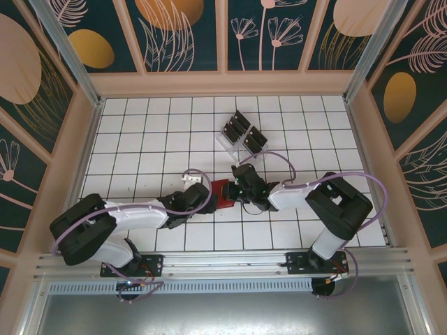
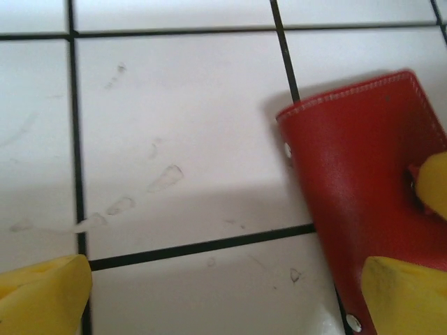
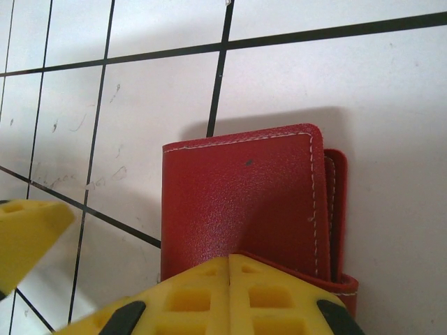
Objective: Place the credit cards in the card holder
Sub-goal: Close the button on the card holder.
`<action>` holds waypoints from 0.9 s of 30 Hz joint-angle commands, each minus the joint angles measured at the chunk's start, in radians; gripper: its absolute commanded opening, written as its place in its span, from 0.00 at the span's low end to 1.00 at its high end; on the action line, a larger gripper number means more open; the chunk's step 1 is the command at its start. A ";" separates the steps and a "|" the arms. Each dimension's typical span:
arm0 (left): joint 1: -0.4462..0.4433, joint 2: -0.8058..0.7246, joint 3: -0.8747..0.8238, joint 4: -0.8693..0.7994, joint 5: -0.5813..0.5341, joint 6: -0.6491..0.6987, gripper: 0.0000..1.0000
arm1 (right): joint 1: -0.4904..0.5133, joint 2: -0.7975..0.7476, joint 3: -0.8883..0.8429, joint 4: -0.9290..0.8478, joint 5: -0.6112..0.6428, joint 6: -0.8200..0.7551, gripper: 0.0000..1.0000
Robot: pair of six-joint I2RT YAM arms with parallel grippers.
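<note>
The card holder (image 1: 222, 196) is a red folded wallet lying on the white tiles between my two grippers. My right gripper (image 3: 230, 259) is shut over the middle of the wallet, where a thin red flap rises up into the seam between the fingers. My left gripper (image 2: 223, 283) stands open and low over the tiles. One of its fingers (image 2: 401, 296) lies over the wallet's (image 2: 356, 181) near corner, and the other finger (image 2: 42, 296) is over bare tile. Several black credit cards (image 1: 237, 128) stand in a clear rack farther back.
The clear tiered rack (image 1: 230, 142) stands about two tiles beyond the wallet. Wooden walls (image 1: 223, 82) close in the tiled floor at the back and both sides. The yellow tip of the right gripper (image 2: 434, 192) rests on the wallet.
</note>
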 commanded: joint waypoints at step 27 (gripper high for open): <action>0.044 -0.100 0.123 -0.093 0.009 0.005 0.99 | 0.022 0.058 0.052 -0.377 -0.012 -0.016 0.21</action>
